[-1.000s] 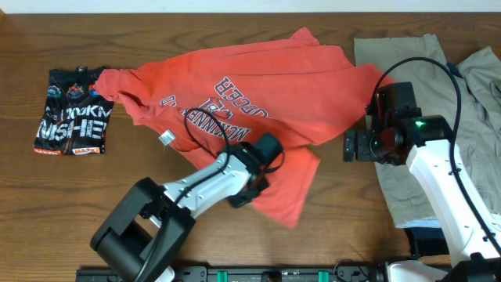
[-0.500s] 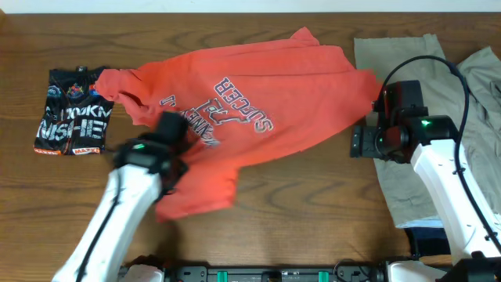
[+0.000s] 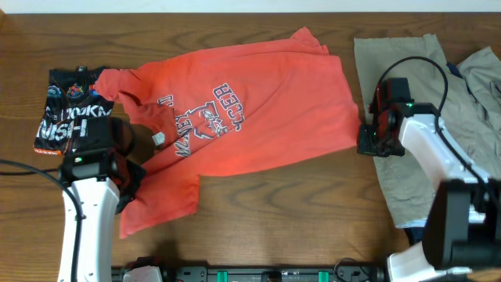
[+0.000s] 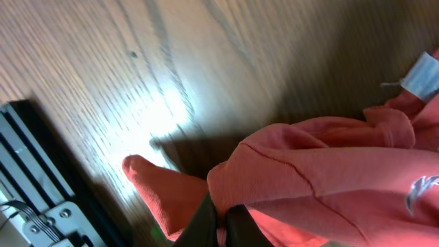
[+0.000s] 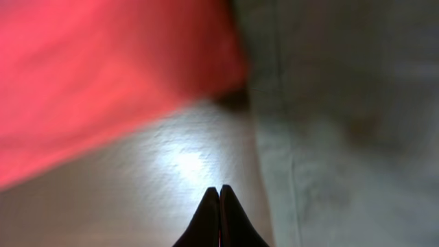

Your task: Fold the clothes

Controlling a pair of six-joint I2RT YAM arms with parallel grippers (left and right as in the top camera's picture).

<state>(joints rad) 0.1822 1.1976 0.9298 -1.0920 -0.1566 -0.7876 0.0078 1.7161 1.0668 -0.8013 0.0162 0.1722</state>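
The coral-red T-shirt (image 3: 258, 117) lies spread across the middle of the table, its "SOCCER" print facing up. My left gripper (image 3: 127, 182) is shut on a bunched fold of the red T-shirt (image 4: 322, 178) at its lower left corner; the left gripper (image 4: 221, 214) pinches the cloth well above the wood. My right gripper (image 3: 362, 142) sits by the shirt's right edge, beside a khaki garment (image 3: 407, 94). In the right wrist view the right gripper (image 5: 219, 190) is shut over bare table, with the red T-shirt (image 5: 103, 75) at upper left and the khaki garment (image 5: 343, 103) on the right.
A folded black printed garment (image 3: 74, 121) lies at the far left. A second beige garment (image 3: 481, 78) lies at the right edge, and something dark blue (image 3: 423, 231) sits near the front right. The left arm's base rail (image 4: 41, 192) runs along the front edge.
My left arm has swung from the middle to the left, dragging the shirt's lower hem with it. My right gripper has gone from open to shut beside the shirt's right edge.
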